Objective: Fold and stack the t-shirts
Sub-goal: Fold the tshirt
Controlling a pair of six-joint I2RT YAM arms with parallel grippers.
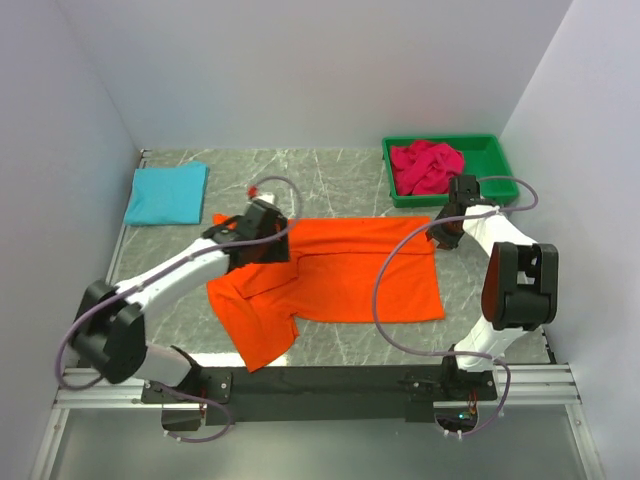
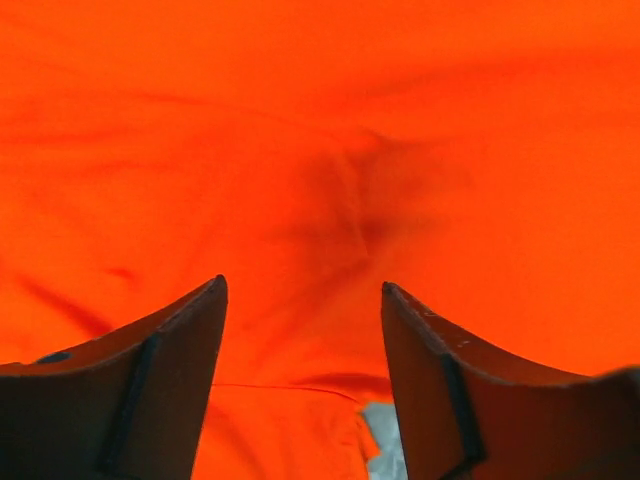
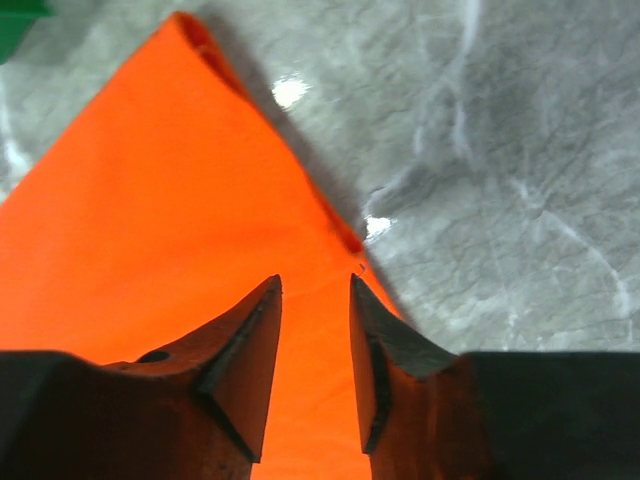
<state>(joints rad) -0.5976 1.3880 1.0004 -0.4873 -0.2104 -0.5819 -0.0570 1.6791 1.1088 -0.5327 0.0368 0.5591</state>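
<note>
The orange t-shirt [image 1: 345,275] lies spread across the middle of the table, its left part bunched and trailing toward the front edge. My left gripper [image 1: 262,238] hovers over its upper left part. In the left wrist view that gripper [image 2: 303,290] is open, with mostly orange cloth [image 2: 320,150] below. My right gripper [image 1: 446,236] is at the shirt's far right corner. In the right wrist view its fingers [image 3: 315,282] stand apart over the orange hem [image 3: 200,200], pinching nothing. A folded turquoise t-shirt [image 1: 167,193] lies at the back left. A crimson t-shirt [image 1: 425,166] sits crumpled in the bin.
The green plastic bin [image 1: 497,160] stands at the back right, just behind my right gripper. Grey marble tabletop [image 1: 330,178] shows between the shirts and beside the orange hem [image 3: 520,150]. White walls close in the left, back and right sides.
</note>
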